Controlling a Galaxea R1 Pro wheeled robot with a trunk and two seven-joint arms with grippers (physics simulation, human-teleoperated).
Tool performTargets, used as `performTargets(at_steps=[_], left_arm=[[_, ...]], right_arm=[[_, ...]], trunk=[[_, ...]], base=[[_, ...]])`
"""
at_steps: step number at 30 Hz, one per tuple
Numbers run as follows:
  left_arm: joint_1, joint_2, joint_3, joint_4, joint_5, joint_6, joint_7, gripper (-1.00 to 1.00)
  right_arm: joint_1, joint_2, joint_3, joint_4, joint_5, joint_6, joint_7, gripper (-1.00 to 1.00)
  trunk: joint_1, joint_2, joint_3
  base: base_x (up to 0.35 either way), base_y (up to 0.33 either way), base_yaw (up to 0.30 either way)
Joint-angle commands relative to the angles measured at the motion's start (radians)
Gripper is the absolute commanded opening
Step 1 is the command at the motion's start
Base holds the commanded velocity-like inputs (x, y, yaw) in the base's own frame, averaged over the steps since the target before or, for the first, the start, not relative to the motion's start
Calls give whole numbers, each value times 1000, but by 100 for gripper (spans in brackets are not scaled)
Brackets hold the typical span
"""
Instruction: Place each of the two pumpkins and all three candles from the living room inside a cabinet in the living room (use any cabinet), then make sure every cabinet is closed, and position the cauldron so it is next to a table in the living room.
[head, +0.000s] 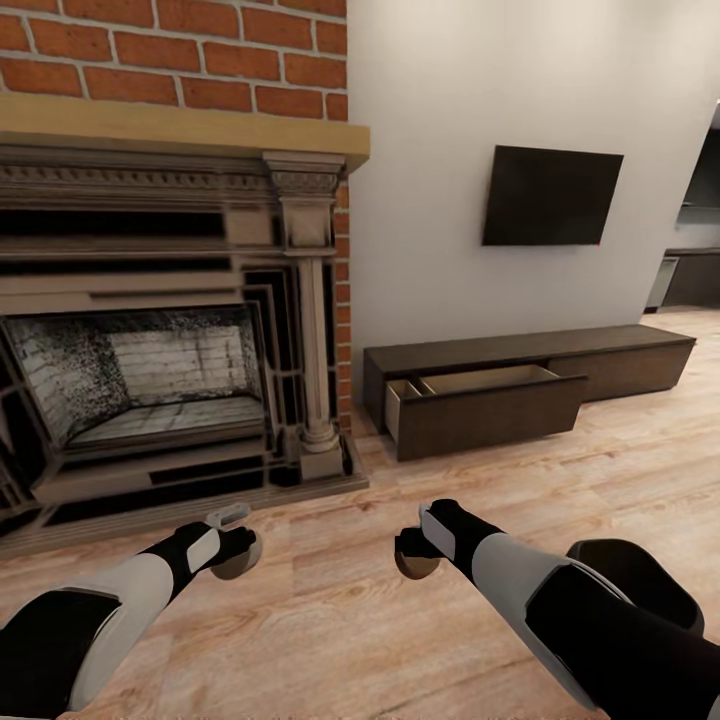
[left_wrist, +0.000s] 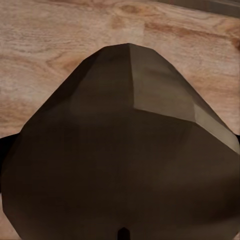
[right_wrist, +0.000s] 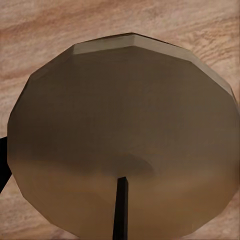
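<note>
The open drawer (head: 480, 385) of the cabinet (head: 530, 375) lies ahead and to the right of both arms, across a stretch of wood floor (head: 330, 620) — that offset is what the coming move turns on. The cabinet's long axis runs along the white wall under the wall TV (head: 552, 196), and the drawer is pulled out toward the room, its pale interior facing up. The right tool (head: 418, 558) is the nearer of the two; the left tool (head: 236, 555) sits closer to the fireplace (head: 150, 380).

Each tool carries a squat tan candle. In the head view the left candle (head: 240, 562) and the right candle (head: 415, 565) sit at the arm tips, and in the wrist views each one looms large over the floor: the left candle (left_wrist: 120, 160), the right candle (right_wrist: 125, 135). Both tools look clenched on their candles, though the fingers themselves are mostly hidden.

Both arms are held low and forward, forearms angled inward, tools well apart from each other and well short of the cabinet. My judgement: the base has to close in and turn rightward before either candle can go over the drawer — right arm first seems likelier.
</note>
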Motion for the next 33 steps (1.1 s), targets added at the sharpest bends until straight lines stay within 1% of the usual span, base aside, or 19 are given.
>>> performTargets(at_steps=[1,4,5,6,8,11,12,14,15,16,20,21,23,25,29,31,32,33], left_arm=[[0,0,-8,-1,11,5,4,-100],[0,-3,-8,-2,11,4,4,-100],[0,-6,-9,-4,11,4,3,-100],[0,-14,-8,-8,11,6,1,-100],[0,-19,-8,-13,11,8,-1,-100],[0,-22,-8,-52,11,25,-3,-100],[0,-22,-8,-71,10,45,-2,-100],[0,-21,-7,-125,9,106,-1,-100],[0,-19,-6,-179,9,159,0,-100],[0,-18,-5,-219,8,192,1,-100],[0,-15,-3,-359,8,308,4,-100],[0,-14,-2,-391,8,337,4,-100],[-1,-14,-2,-418,8,379,4,-100],[-2,-14,-1,-433,8,426,5,-100],[-2,-14,-1,-437,8,445,5,-100],[-2,-14,-1,-437,8,447,5,-100],[-2,-13,-1,-438,8,448,5,-100],[-2,-13,-1,-438,8,448,5,-100]], right_arm=[[0,0,7,-2,-10,4,-7,-100],[0,0,7,-3,-10,4,-7,-100],[0,0,7,-3,-10,4,-7,-100],[0,0,7,-4,-10,4,-7,-100],[0,0,6,-6,-10,5,-9,-100],[0,-1,2,-13,-11,9,-12,-100],[0,-2,1,-17,-10,11,-13,-100],[0,-2,1,-41,-10,17,-15,-100],[0,-3,1,-73,-10,29,-17,-100],[0,-4,1,-99,-10,46,-18,-100],[0,-6,-1,-208,-11,165,-22,-100],[-1,-15,-2,-229,-12,187,-23,-100],[-2,-34,-5,-244,-12,201,-23,-100],[-4,-63,-8,-254,-13,215,-23,-100],[-9,-92,-8,-278,-13,250,-23,-100],[-9,-112,-9,-313,-13,268,-23,-100],[-9,-128,-10,-345,-13,292,-24,-100],[-9,-133,-10,-356,-13,303,-24,-100]], trunk=[[0,0,-3],[0,0,-7],[0,0,-8],[0,0,-9],[0,0,-9],[0,0,-10],[0,0,-10],[0,0,-10],[0,0,-10],[0,0,-10],[0,0,-10],[0,0,-10],[0,0,-10],[0,0,-10],[0,0,-10],[0,0,-10],[0,0,-10],[0,0,-10]], base=[[0,0,0],[0,0,0],[0,0,0],[0,0,0],[0,0,0],[0,0,0],[0,0,0],[0,0,0],[0,0,0],[0,0,0],[0,0,0],[0,0,0],[0,0,0],[0,0,0],[0,0,0],[0,0,0],[0,0,0],[0,0,0]])
